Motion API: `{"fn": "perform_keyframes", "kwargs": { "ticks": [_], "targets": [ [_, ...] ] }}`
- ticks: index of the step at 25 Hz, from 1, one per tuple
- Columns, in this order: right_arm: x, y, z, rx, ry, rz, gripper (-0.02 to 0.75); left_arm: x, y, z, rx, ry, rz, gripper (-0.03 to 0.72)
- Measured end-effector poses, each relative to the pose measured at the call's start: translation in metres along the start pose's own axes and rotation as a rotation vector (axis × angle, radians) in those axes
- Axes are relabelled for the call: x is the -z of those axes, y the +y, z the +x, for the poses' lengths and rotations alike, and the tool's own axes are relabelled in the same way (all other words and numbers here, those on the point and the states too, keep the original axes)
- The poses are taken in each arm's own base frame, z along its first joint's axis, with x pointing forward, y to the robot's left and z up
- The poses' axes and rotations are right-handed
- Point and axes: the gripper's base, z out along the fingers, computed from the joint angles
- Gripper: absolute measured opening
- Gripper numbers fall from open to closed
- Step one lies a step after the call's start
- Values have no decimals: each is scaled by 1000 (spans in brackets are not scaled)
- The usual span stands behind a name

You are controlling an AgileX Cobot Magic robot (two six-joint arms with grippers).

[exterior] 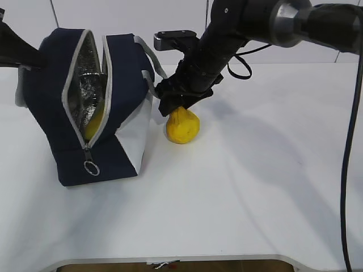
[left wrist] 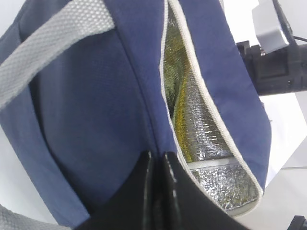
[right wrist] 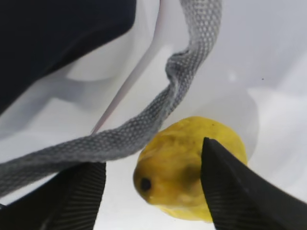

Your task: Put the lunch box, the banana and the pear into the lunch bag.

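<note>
Bright, even light fills all three views. The white table (exterior: 255, 187) shows soft grey shadows and nears overexposure. The bag's silver lining (left wrist: 206, 143) glints. Both wrist views are soft: the black fingers (right wrist: 240, 191) blur up close.

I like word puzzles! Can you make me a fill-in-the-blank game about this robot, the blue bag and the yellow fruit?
1. The right gripper is over the ____, which sits on the white table.
2. The lunch bag has its zipper ____, so the silver lining shows.
3. The left gripper has its jaws ____ at the bag's blue fabric.
4. A grey ____ of the bag hangs just above the pear.

Missing words: pear; open; shut; handle
</note>
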Motion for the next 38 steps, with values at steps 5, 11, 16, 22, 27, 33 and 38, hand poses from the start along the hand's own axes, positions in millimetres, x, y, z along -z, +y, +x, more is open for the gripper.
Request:
{"fn": "perform_keyframes", "kwargs": {
  "ticks": [5,11,16,22,27,33,38],
  "targets": [
    [-1,-3,1,18,11,25,498,0,0,0,0,0,0,1],
    [-4,-4,1,27,13,36,496,0,0,0,0,3,2,1],
    [-3,-7,2,44,25,59,426,0,0,0,0,4,4,1],
    [-2,-8,3,62,51,75,297,0,0,1,0,6,4,1],
    [9,-4,5,75,147,51,276,0,0,1,0,6,4,1],
    [25,-4,3,105,178,92,271,0,0,1,-1,7,3,1],
    [74,3,-6,126,106,173,270,0,-1,0,1,4,6,1]
  ]
}}
